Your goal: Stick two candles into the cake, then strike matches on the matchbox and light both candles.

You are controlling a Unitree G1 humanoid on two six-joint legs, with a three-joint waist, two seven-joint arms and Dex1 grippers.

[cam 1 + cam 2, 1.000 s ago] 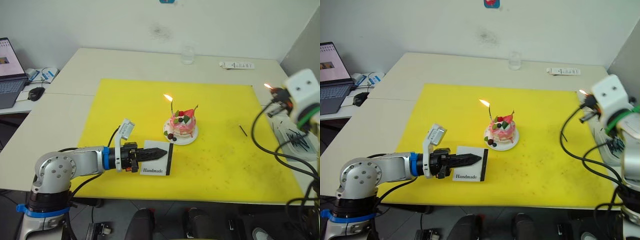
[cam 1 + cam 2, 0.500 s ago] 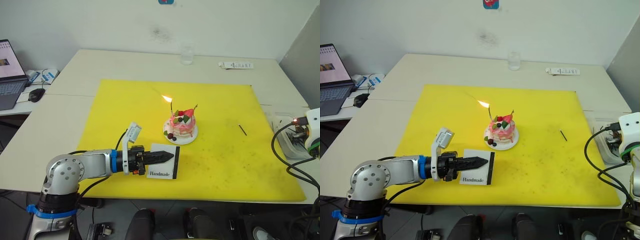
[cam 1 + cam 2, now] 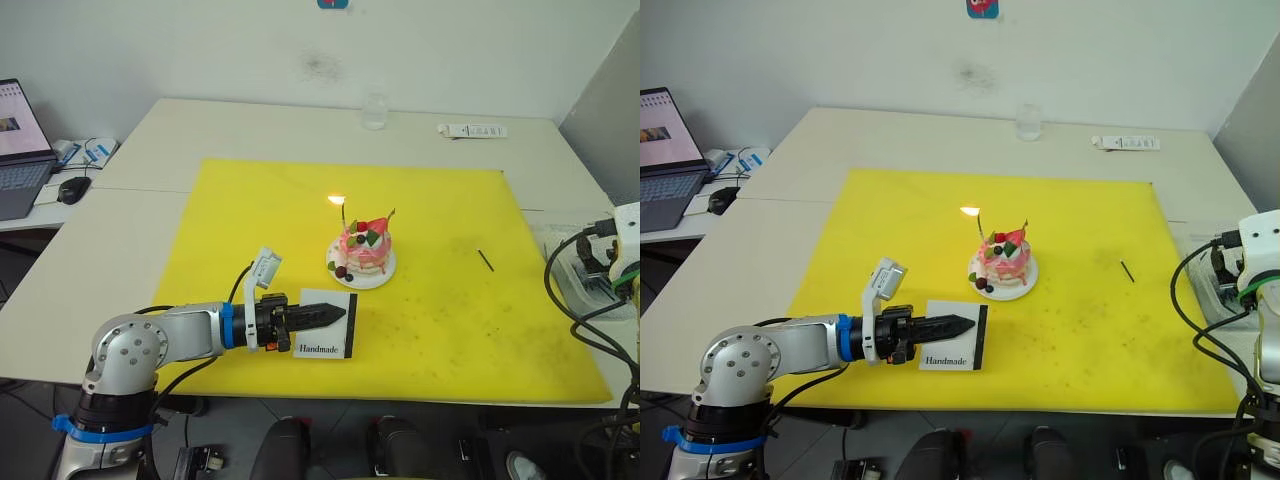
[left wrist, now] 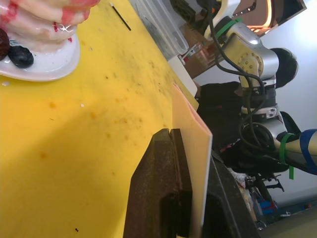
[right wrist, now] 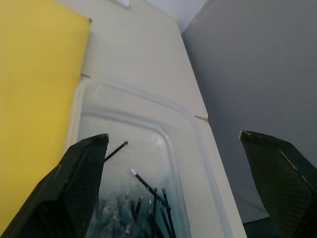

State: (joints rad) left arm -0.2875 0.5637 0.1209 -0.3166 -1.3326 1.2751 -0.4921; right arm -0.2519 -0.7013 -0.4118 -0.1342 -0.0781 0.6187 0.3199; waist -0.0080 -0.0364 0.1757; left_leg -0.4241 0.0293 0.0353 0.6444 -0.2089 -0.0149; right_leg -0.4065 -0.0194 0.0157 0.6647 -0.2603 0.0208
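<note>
The pink cake (image 3: 365, 248) stands on its white plate (image 3: 383, 273) in the middle of the yellow mat (image 3: 250, 200). One candle (image 3: 343, 214) in it burns with a small flame. The other candle (image 3: 390, 215) leans at the cake's right side with no flame. My left gripper (image 3: 340, 312) is shut on the upright white matchbox (image 3: 322, 343), just in front of the cake. My right gripper (image 5: 173, 139) hangs open over a clear tray (image 5: 94, 96) holding several dark matches (image 5: 148, 188). One match (image 3: 485, 260) lies on the mat to the right.
A glass (image 3: 375, 110) and a white remote-like bar (image 3: 473, 130) sit at the table's far side. A laptop (image 3: 18, 150) and mouse (image 3: 72, 187) are on a side desk at left. The clear tray sits off the mat's right edge.
My right arm came down from holding a burning match to hang over the tray, and its fingers opened with no flame left there. The left arm with the matchbox shifted slightly right.
</note>
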